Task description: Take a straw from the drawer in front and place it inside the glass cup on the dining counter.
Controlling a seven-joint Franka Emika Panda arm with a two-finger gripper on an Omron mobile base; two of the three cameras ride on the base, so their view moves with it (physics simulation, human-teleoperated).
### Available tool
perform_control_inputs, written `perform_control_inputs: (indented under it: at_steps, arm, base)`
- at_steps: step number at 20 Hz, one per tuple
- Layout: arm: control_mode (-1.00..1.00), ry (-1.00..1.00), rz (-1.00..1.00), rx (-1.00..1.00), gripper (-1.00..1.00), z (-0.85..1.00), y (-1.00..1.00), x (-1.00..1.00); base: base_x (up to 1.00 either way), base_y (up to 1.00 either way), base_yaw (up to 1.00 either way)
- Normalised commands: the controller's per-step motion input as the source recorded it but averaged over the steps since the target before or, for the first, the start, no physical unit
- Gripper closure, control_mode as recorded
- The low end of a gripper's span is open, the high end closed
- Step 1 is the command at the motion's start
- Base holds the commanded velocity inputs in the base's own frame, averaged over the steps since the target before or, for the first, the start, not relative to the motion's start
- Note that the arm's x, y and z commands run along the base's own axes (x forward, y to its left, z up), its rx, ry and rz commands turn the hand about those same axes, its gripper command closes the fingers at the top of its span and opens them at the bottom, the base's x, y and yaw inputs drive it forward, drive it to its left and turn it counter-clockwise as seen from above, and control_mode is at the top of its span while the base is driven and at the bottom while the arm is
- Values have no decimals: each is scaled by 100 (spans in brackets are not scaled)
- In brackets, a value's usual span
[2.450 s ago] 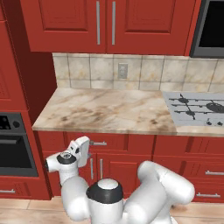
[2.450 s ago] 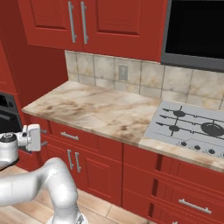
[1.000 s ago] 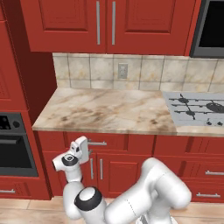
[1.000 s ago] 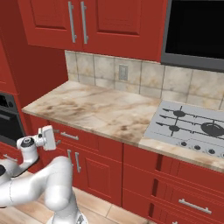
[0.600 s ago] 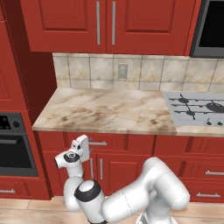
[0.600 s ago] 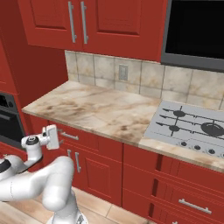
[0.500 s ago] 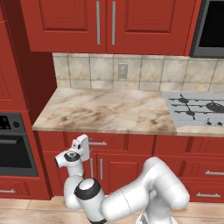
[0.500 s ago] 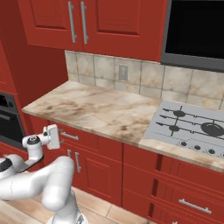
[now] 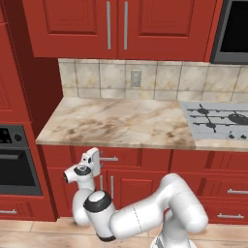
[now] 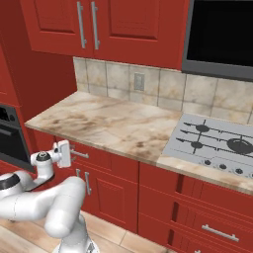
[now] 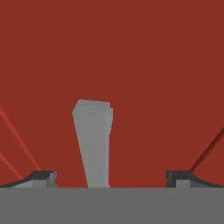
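The drawer (image 9: 109, 158) sits shut directly under the marbled surface (image 9: 121, 121), its silver handle (image 11: 92, 142) between the wide-open, empty jaws of the gripper (image 9: 95, 160). The step in hand is grasping the handle; the next move likely calls for closing on the bar, then pulling straight outward.

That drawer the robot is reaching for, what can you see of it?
The drawer is shut. It is a wide, shallow red front that looks like painted wood, directly under the marbled worktop and above a pair of red cabinet doors. Its short silver bar handle lies horizontal. The tool is open, its tips on either side of the handle, not yet closed on it.
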Motion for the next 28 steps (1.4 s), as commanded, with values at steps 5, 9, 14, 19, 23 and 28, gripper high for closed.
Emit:
perform_control_inputs:
  at_steps: [5, 9, 14, 19, 23, 28]
  arm:
    - [-100, -11, 1, -9, -100, -62, 0, 24]
    - [-100, -17, 5, -9, -100, -66, 0, 23]
    - [-100, -23, 7, -9, -100, -65, 0, 26]
    - [-100, -31, 7, -10, -100, -52, 0, 23]
    - [-100, -26, 2, -10, 100, -21, 0, 15]
    - [-100, -20, 0, -8, 100, -5, 0, 14]
  base:
    - [0, 0, 0]
    - [0, 0, 0]
    - [0, 0, 0]
    - [0, 0, 0]
    - [0, 0, 0]
    - [0, 0, 0]
